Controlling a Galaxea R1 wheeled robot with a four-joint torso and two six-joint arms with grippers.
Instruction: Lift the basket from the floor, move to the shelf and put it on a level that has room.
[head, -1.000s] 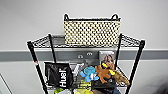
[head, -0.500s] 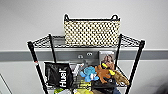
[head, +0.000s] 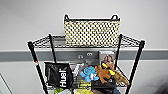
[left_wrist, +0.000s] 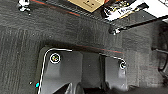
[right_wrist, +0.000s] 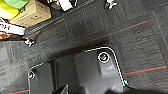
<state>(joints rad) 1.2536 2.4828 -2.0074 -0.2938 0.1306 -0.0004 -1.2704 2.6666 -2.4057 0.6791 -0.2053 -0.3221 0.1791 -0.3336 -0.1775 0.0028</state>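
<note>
The cream woven basket (head: 91, 31) with its dark rim and loop handles stands upright on the top level (head: 130, 41) of the black wire shelf (head: 35, 60), about centred between the posts, with bare wire grid on either side. Nothing touches it in the head view. Both wrist views look down on the dark carpet floor (left_wrist: 75, 30) (right_wrist: 140, 42) beside the shelf's feet (left_wrist: 113, 30) (right_wrist: 30, 42).
On the tier below sit a black Huel bag (head: 59, 74), a blue plush toy (head: 89, 73), a brown plush toy (head: 105, 72) and a picture box (head: 106, 58). A cardboard box (right_wrist: 32, 13) lies low on the shelf. A white wall with a grey rail (head: 15, 55) stands behind.
</note>
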